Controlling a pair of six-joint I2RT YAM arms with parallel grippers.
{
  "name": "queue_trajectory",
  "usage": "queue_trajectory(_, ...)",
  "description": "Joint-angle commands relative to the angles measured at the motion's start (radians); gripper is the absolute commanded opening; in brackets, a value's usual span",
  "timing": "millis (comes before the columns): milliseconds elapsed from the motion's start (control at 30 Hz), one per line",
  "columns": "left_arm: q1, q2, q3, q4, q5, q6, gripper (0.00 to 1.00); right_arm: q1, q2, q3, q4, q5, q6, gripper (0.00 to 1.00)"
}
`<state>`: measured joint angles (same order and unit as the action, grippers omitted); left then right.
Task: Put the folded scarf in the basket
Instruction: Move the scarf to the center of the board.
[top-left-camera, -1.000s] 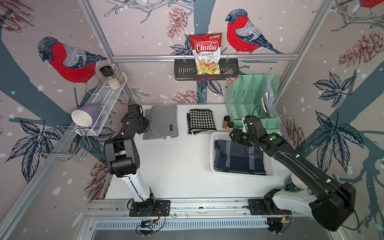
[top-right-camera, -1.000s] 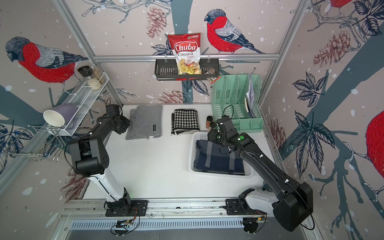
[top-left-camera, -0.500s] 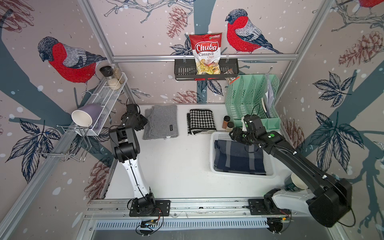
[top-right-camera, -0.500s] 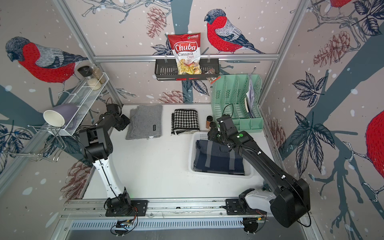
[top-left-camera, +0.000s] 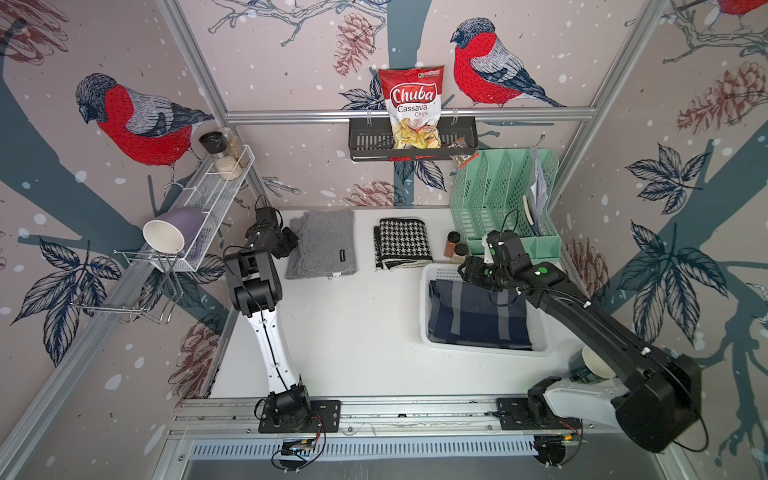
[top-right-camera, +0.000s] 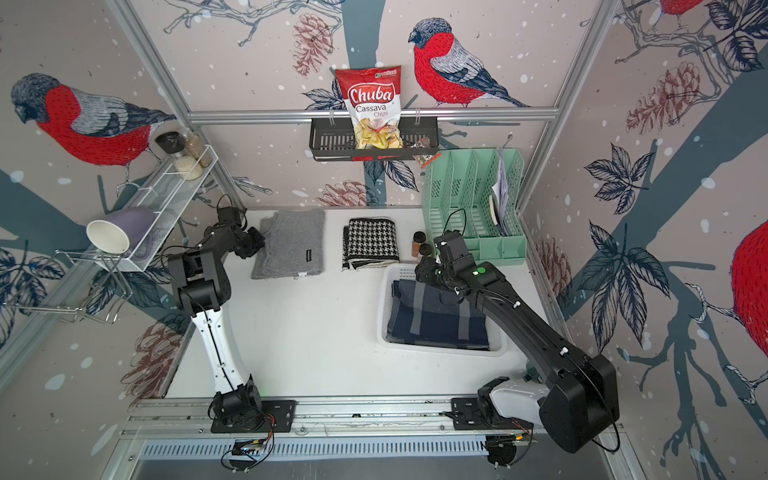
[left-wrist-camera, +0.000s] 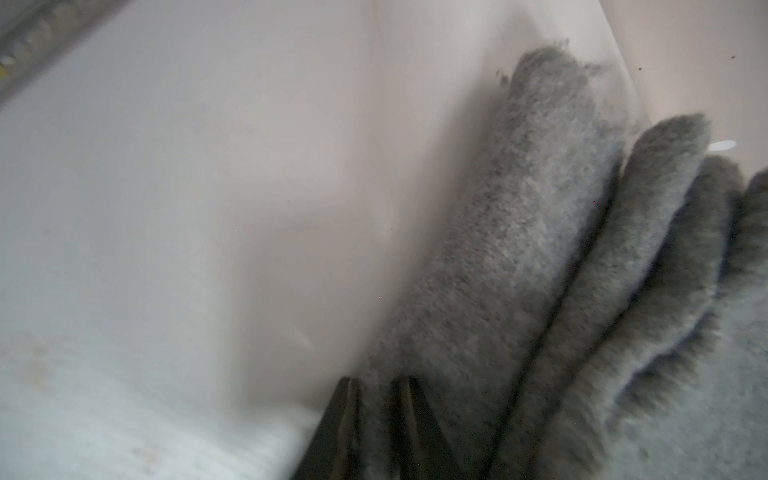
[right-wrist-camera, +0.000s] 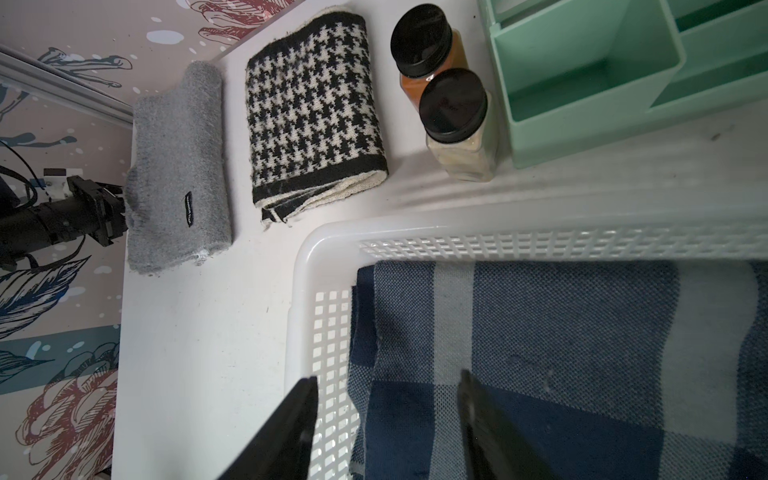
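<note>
Left wrist view: we see the left gripper (left-wrist-camera: 376, 388) with its fingers (left-wrist-camera: 343, 415) drawn close together and a fold of the grey scarf (left-wrist-camera: 519, 249) pinched between them, at the scarf's outer edge.
Grey scarf: in both top views it lies folded flat on the table (top-left-camera: 353, 332), at the back on the left arm's side, well apart from the basket (top-left-camera: 482, 348). We see no part of it lifted.
Right gripper (right-wrist-camera: 387, 377): its jaws stand apart and hold nothing. It hangs over a back corner of the basket, above the navy checked scarf (right-wrist-camera: 561, 353).
Done: the navy checked scarf lies folded inside the basket and covers most of its floor.
Left to do: we judge the grey scarf to be the one in hand. It has yet to be lifted, carried across and lowered in.
Between: the houndstooth scarf (top-left-camera: 402, 243) lies on the table between the grey scarf and the basket.
Near the basket: two spice jars (top-left-camera: 454, 245) stand just beside its back rim, with the mint-green file organiser (top-left-camera: 498, 199) behind them.
In the way: we judge that the right gripper, over the corner nearest the grey scarf, could block the drop.
Risk: we expect soft wool held by one edge to unfold when raised.
</note>
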<state>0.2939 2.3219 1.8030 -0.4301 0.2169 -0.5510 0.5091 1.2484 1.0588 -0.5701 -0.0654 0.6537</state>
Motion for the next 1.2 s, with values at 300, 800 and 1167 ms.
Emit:
queue_trajectory(300, 0.011, -0.126, -0.198, 0.074, -0.010, -0.075, 0.00, 0.014, 0.061, 0.039, 0.019, -0.024, -0.008, 0.59)
queue_trajectory(800, 0.010, -0.532, -0.731, 0.074, -0.150, -0.334, 0.00, 0.149, 0.159, 0.125, -0.020, -0.017, 0.004, 0.58)
queue_trajectory(1167, -0.139, -0.887, -1.059, -0.022, -0.264, -0.627, 0.00, 0.306, 0.267, 0.202, 0.007, 0.001, 0.053, 0.63)
